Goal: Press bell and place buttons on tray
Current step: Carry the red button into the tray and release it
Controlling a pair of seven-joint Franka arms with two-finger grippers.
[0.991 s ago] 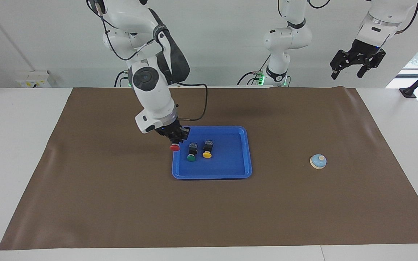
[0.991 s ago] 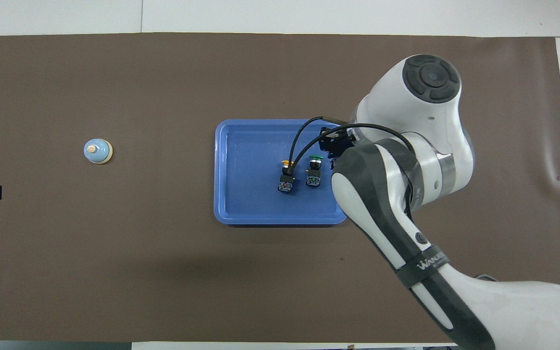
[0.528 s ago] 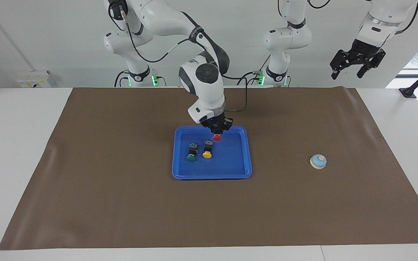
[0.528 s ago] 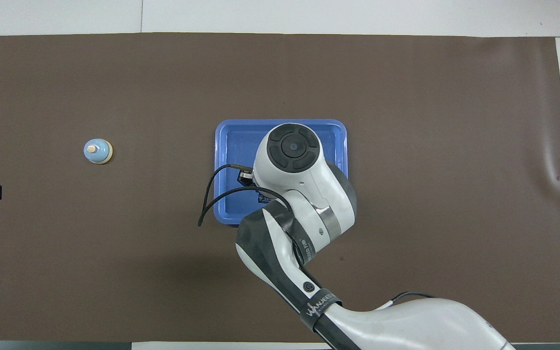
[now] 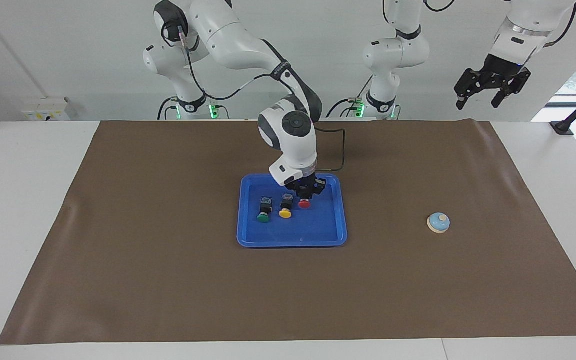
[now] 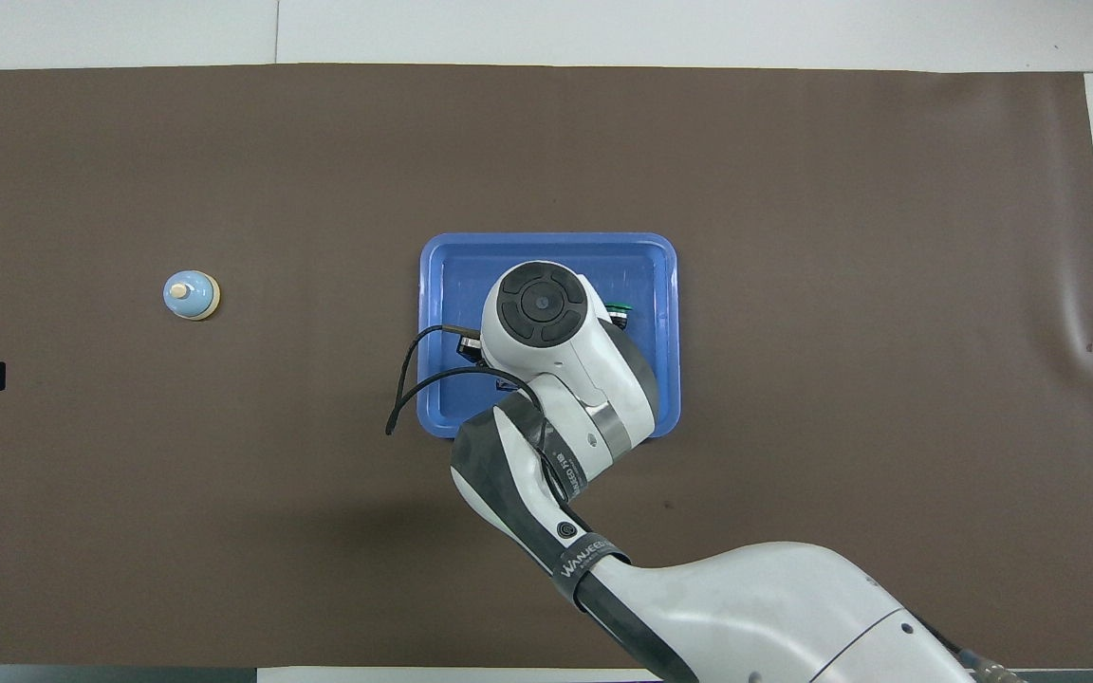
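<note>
The right arm's hand (image 5: 306, 196) hangs low over the flat, bright blue plastic tray (image 5: 328, 235), clamped on the black body of the red-capped push-button switch (image 5: 304, 203), cap pointing down and away from the robots. It sits just beside the yellow-capped switch (image 5: 285, 213), which lies next to the green-capped switch (image 5: 263, 217); both lie on the tray floor, caps pointing away from the robots. From above, the arm's wrist hides nearly all of this, and only a sliver of the green cap (image 6: 617, 308) peeks out.

What worries me is the tight spacing. The red switch looks close enough to the yellow one that, if the hand spreads wide on release, a finger could nudge the yellow switch and shove it into the green. I can't tell whether the red cap is down on the tray floor. If it is let go from above, a round mushroom cap could well roll or tip the switch, perhaps against the rim nearer the robots. Lifting away at a slant might also drag it.

The small light-blue dome bell with its cream knob (image 5: 438, 222) stands on the brown mat toward the left arm's end of the table, well apart from the tray. The left arm's hand (image 5: 490, 86) waits high above that end, fingers spread, holding nothing.
</note>
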